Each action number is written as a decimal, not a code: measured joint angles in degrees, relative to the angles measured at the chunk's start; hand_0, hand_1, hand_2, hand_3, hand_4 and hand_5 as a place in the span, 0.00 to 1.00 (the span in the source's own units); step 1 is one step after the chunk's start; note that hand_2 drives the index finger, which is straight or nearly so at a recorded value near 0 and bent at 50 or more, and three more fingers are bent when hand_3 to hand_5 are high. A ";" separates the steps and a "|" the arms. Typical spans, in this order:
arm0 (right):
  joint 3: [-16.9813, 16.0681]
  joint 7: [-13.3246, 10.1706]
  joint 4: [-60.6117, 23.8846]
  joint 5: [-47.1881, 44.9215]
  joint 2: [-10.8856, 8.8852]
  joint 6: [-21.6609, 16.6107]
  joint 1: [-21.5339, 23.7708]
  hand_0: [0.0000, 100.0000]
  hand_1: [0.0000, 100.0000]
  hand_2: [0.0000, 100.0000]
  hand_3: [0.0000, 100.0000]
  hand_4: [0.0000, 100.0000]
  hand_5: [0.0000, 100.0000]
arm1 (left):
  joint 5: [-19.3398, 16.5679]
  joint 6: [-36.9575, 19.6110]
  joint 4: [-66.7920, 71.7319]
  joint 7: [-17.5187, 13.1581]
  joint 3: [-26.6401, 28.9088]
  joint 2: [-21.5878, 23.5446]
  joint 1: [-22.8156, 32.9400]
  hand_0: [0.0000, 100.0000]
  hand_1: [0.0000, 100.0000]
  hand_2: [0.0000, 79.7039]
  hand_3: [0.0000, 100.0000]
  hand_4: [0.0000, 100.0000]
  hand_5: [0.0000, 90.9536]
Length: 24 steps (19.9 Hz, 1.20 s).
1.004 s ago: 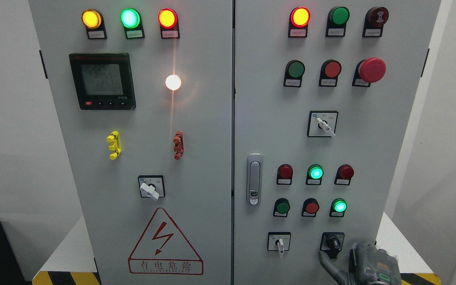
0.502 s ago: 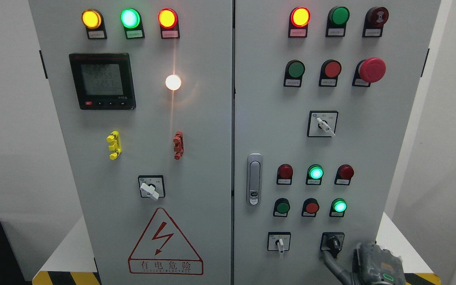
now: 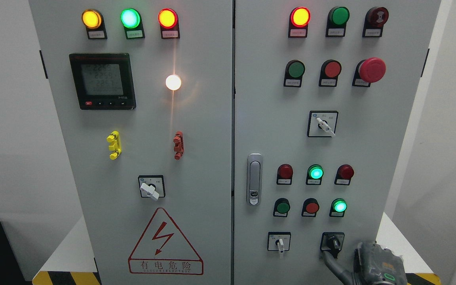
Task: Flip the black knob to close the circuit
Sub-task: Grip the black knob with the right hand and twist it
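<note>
So the black knob (image 3: 333, 242) sits way down at the 5 o'clock corner of the grey cabinet (image 3: 212, 118), on the right door, in a black square plate. Its handle is tilted, upper end toward about 11 o'clock and lower end toward 5. The right hand (image 3: 364, 265) comes up from the bottom edge at 5 o'clock, just below and to the right of the knob. One grey finger (image 3: 333, 266) stretches up toward 11 o'clock with its tip right at the lower left edge of the knob plate, looks like touching or nearly so, hard to call. The hand isn't wrapped around anything; that finger is extended and the rest of the hand is mostly cut off by the frame.

At 9 o'clock from the knob there's a white selector switch (image 3: 279, 242) pointing straight down. Above at 12 o'clock from the knob is a lit green lamp (image 3: 339, 206), with a red button (image 3: 311, 207) and a green button (image 3: 282, 207) further along toward 9. The door latch (image 3: 254, 179) is in the middle. The left door has a meter display (image 3: 102, 81) at 10 o'clock and a red warning triangle (image 3: 165, 242) at 6 o'clock. The cabinet stands on a white surface (image 3: 67, 251) with yellow-black striping on its front edge.
</note>
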 measured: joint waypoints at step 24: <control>-2.72 -0.01 -0.08 -0.16 -0.10 -1.57 0.00 0.00 0.05 0.90 1.00 0.93 0.87 | 0.00 0.00 0.00 0.00 0.00 0.00 0.00 0.12 0.56 0.00 0.00 0.00 0.00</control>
